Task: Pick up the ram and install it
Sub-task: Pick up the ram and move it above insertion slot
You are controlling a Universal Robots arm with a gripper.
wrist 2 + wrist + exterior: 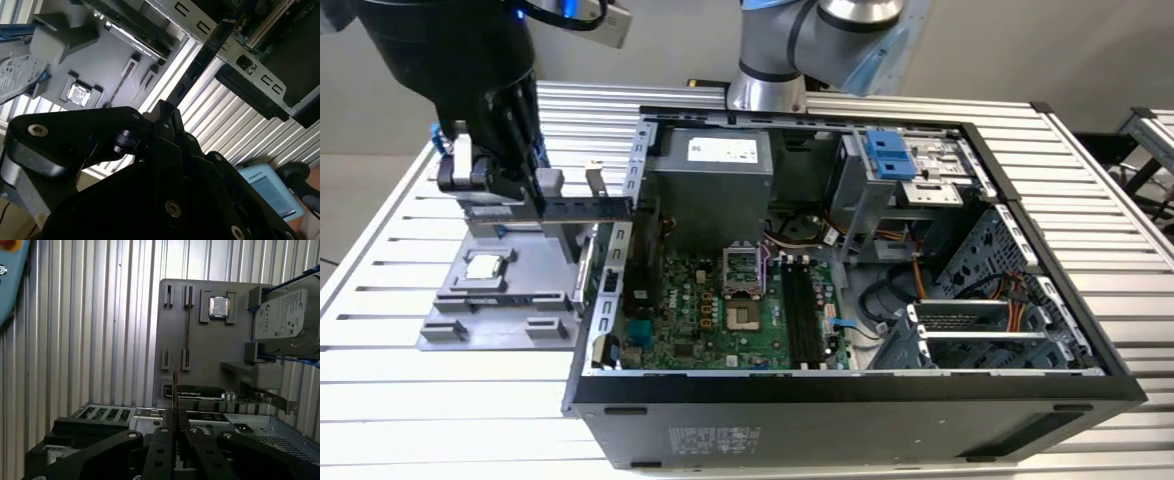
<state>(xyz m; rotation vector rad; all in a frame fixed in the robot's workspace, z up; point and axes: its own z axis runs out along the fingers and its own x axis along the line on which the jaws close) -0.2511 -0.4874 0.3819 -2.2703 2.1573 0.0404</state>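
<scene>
Ram: thin, flat, dark bluish circuit-board stick (200,55), clamped in the arm's black two-finger gripper (176,432). Fingers drawn narrow onto its flat faces, so in first wrist view the ram reads edge-on, a thin line betw. them. Prob. reason: pinching the faces stops the board twisting & leaves most of its length free past the fingertips. Position: in the air, over the case-side edge of the grey moulded parts tray (454,330), free end reaching toward the side wall of the open black desktop computer case (854,400). Not inside the case, and well apart from the long black memory slots (803,310) on the green motherboard (680,300). So pick-up looks done, install not. Tray keeps each part in its own seat, apart from the rest, presumably for a clean grab. Small square silver processor chip (486,266) lies flat in its pocket. Big silver hard drive in blue frame (285,315) is propped at one end. Grey slotted posts (188,295) carry a thin dark strip (187,330) betw. them; maybe a 2nd stick, can't confirm. Case lies on its side, panel off, board facing up, which gives access from above. Surface: ribbed slatted aluminium table (374,400), w/ tray & case resting on it just beside each other. Room: pale blue handheld control pendant (265,185) near the table's edge; another slatted table (1154,130) at the exterior view's right.
</scene>
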